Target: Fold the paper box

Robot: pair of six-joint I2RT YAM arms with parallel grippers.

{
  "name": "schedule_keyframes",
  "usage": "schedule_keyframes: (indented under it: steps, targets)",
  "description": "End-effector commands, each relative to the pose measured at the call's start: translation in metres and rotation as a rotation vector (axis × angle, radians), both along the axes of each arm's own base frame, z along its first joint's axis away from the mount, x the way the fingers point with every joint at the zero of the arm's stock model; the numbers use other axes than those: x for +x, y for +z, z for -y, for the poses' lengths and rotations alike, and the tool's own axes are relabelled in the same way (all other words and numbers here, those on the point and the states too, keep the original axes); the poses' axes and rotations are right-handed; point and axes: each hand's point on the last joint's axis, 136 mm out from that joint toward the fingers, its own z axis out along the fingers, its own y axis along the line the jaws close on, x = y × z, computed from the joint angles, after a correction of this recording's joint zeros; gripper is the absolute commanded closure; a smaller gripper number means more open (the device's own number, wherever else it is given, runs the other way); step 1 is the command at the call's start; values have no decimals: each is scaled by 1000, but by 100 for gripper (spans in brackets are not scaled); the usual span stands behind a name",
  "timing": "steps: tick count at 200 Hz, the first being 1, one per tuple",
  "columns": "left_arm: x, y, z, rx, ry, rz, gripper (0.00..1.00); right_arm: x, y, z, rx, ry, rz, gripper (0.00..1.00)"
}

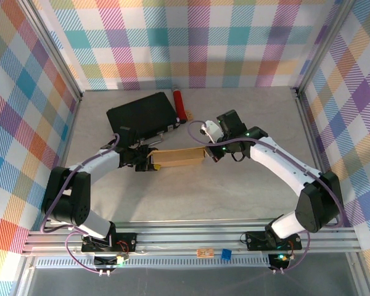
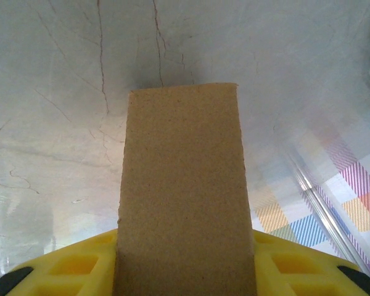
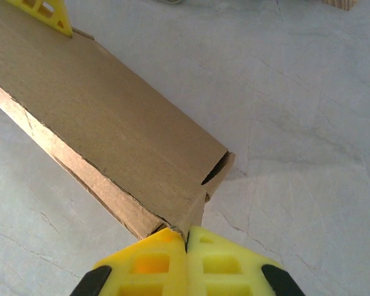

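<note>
Overhead view of a pale grey stone-look counter (image 1: 234, 203) walled with pastel plaid, two robot arms reaching in from 6 o'clock. A plain brown corrugated cardboard mailer box (image 1: 179, 157), still open as a long, shallow trough, lies flat near the centre of the counter with its long axis running 9 to 3 o'clock. The left claw (image 1: 149, 161) is at the box's 9 o'clock end. In the left wrist view its yellow fingers (image 2: 68, 265) sit against either side of the cardboard (image 2: 185, 197), so it appears clamped across that end. The right claw (image 1: 211, 154) is at the 3 o'clock end. In the right wrist view its two yellow fingers (image 3: 222, 259) are pressed almost together, pinching a thin cardboard flap at the box's corner (image 3: 111, 117), where a small dark gap shows a tab not fully seated. A black rectangular case (image 1: 140, 114) lies at 11 o'clock from the box, with a small red cylinder (image 1: 178, 103) at 12 o'clock, both apart from it. The box is probably light, stiff across its panels but easily creased at the scored folds, and liable to slide on the smooth counter. It looks best held at the ends, by edges or flaps, with one claw steadying while the other presses the tab home.
</note>
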Motion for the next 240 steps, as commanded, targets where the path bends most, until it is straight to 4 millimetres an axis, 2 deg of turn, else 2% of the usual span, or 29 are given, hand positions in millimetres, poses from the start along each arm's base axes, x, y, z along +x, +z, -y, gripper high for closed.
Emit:
schedule_keyframes:
  steps: [1, 80, 85, 119, 240]
  targets:
    - [-3, -14, -10, 55, 23, -53, 64, 0, 1, -10, 9, -15, -31, 100]
    - [-1, -18, -10, 43, 54, -76, 65, 11, -1, -25, 69, -199, -179, 100]
    - [5, -15, -8, 32, 56, -44, 65, 11, -2, -26, 72, -210, -189, 100]
    - [8, -17, -6, 22, 61, -47, 65, 14, -1, -34, 82, -258, -226, 100]
    - [12, -18, -3, 3, 61, -43, 66, 24, 2, -39, 31, -391, -318, 100]
